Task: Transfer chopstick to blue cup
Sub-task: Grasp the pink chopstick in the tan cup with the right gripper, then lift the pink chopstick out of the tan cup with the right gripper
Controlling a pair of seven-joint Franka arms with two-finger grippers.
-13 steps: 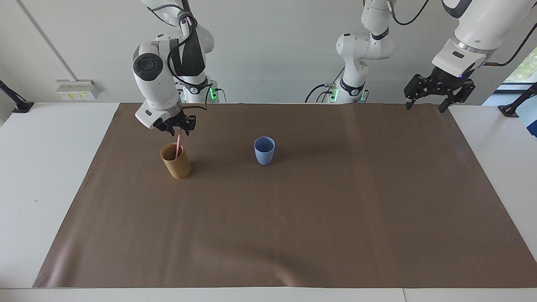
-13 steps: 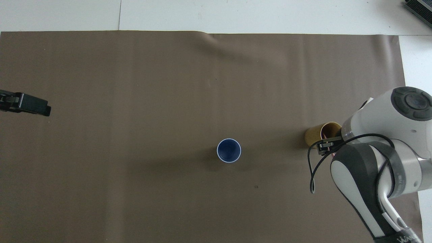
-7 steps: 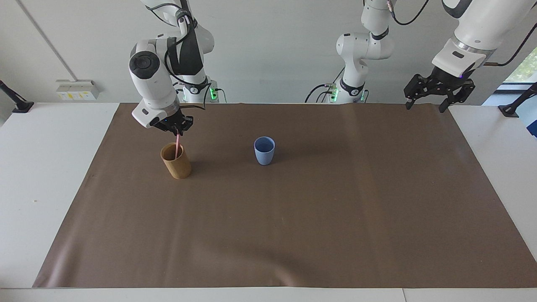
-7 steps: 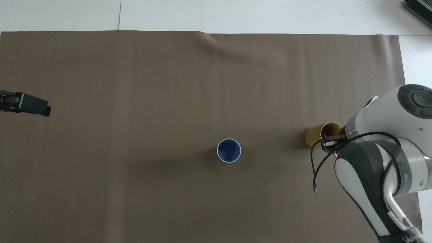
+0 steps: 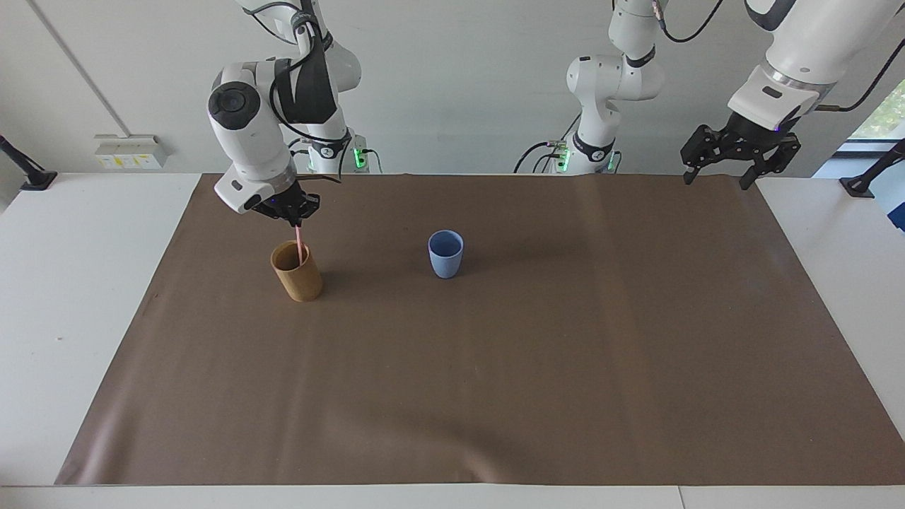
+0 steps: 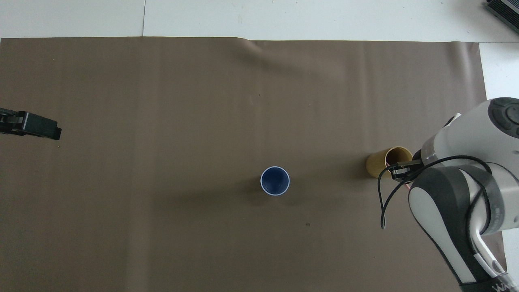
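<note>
A thin pink chopstick [image 5: 301, 242] stands nearly upright with its lower end inside the tan cup [image 5: 297, 271] [image 6: 383, 162]. My right gripper [image 5: 293, 218] [image 6: 401, 169] is over that cup, shut on the chopstick's top end. The blue cup [image 5: 445, 254] [image 6: 275, 181] stands upright on the mat, beside the tan cup toward the left arm's end, with nothing in it. My left gripper [image 5: 717, 170] [image 6: 40, 127] waits in the air, open and holding nothing, over the mat's corner at the left arm's end.
A brown mat [image 5: 495, 367] [image 6: 202, 101] covers most of the white table [image 5: 71, 283]. The left arm's base [image 5: 594, 152] stands at the table's edge between the two grippers.
My right gripper has shut on the chopstick's top. The left arm has not moved.
</note>
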